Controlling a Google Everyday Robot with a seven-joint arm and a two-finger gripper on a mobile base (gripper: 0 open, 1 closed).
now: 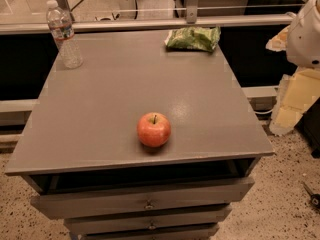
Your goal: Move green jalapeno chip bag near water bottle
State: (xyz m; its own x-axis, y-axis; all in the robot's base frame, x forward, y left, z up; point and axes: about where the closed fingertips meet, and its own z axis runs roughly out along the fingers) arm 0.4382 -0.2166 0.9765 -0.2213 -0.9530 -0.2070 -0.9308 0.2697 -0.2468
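Drawers (145, 204) are stepping out under the front of the bench (100, 114), the top one sitting slightly open. An apple (154, 129) is standing upright just behind the front edge, and it is serving as the marker for everything else.

Beyond the apple and somewhat to its right, the chip bag (194, 38) is lying flat at the far edge, its long side running left to right along that edge. Beyond the apple and well to its left, the water bottle (63, 33) is standing upright at the far corner. Bag and bottle are sitting well apart, with bare bench between them.

Right of the apple, past the side of the bench, a white rounded arm housing (306, 34) is hanging in the air. The end effector itself is showing, and it is open. Judging from the housing, the bag is lying to its left, and the carry will then be running further left along the bag's own long axis.
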